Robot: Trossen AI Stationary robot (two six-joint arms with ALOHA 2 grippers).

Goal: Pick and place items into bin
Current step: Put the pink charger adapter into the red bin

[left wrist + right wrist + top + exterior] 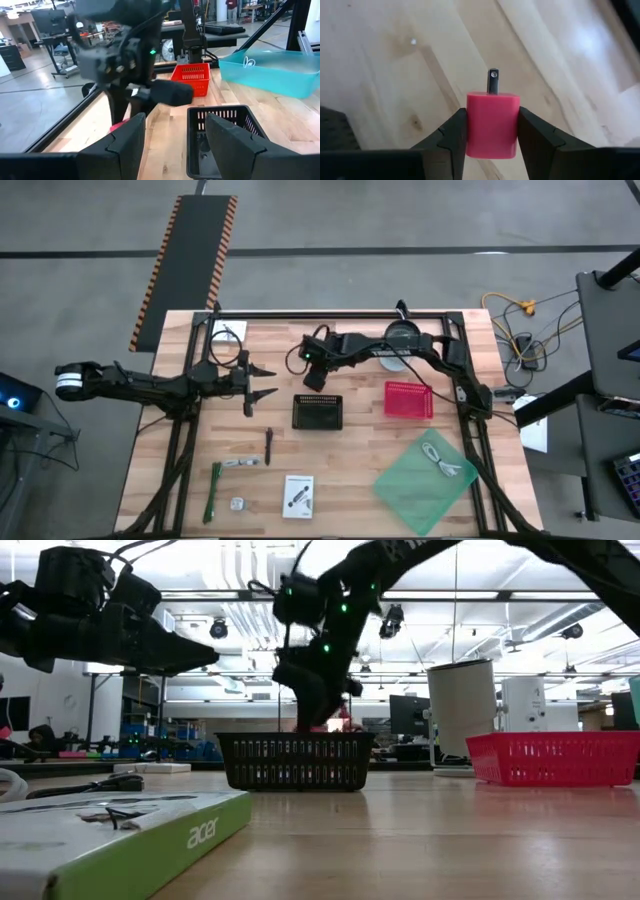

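Observation:
A small pink plug cube (492,122) with a metal prong sits between the fingers of my right gripper (492,131), which is shut on it. That gripper (315,375) hangs above the wood just beyond the far side of the black mesh bin (318,412). My left gripper (262,383) waits open and level at the table's left, holding nothing. A dark stick (269,446), a green strip tool (214,492) and a white printed card box (298,494) lie flat on the near part of the table. My right gripper pinches the pink cube by two opposite side faces (470,125), one finger on each. The fingers slant down from above. The cube is lifted clear of the table, its metal prong (493,80) pointing away from the wrist toward the wood.
A red mesh basket (408,400) stands right of the black bin. A green translucent tray (425,470) holding a coiled white cable (443,460) sits at the near right. A round pale thing (402,335) stands at the far edge. Black frame rails border the table.

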